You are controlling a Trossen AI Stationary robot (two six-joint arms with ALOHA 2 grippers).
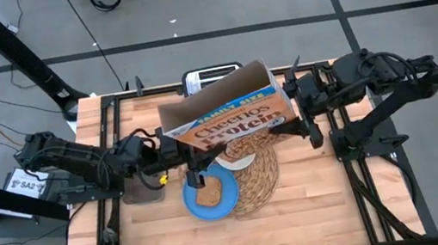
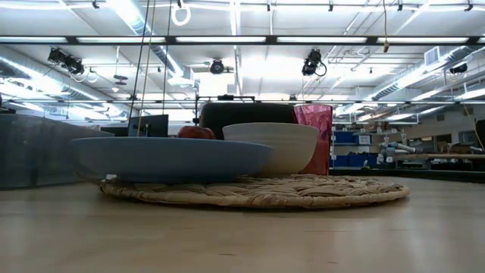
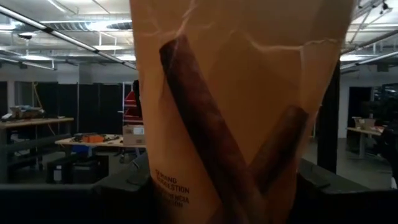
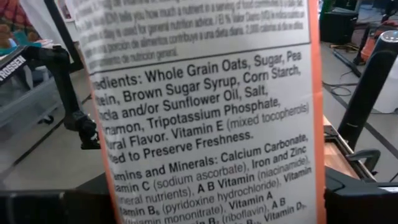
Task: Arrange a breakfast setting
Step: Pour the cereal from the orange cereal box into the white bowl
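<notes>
The Cheerios box (image 1: 231, 116) hangs in the air between my two grippers, above the round straw placemat (image 1: 260, 177) and the white bowl (image 1: 240, 161), its printed front up and its open top toward the far side. My left gripper (image 1: 175, 151) is opening at its left end and my right gripper (image 1: 299, 125) holds its right end. The small blue plate (image 1: 210, 195) with the toast slice (image 1: 209, 196) rests on the mat's left edge. In the low view, the red apple (image 2: 195, 132) stands behind the plate and the translucent red cup (image 2: 313, 136) behind the bowl (image 2: 273, 148). The spoon does not show plainly. My left gripper has the box's left end between its two fingers, coming level from the table's left; the box's orange side with pictured cinnamon sticks (image 3: 205, 168) fills the middle of its wrist view. The box is lifted clear. My right gripper pinches the box's right end, one finger (image 4: 43, 208) on each broad face, with the narrow ingredients panel (image 4: 205, 168) between them. It comes level from the table's right. The box is clear of the table, tilted.
The black-and-silver toaster (image 1: 208, 76) stands at the far edge, behind the box. A grey tray (image 1: 144, 188) lies under my left arm, left of the plate. Bare wooden table lies toward the near edge (image 1: 304, 223).
</notes>
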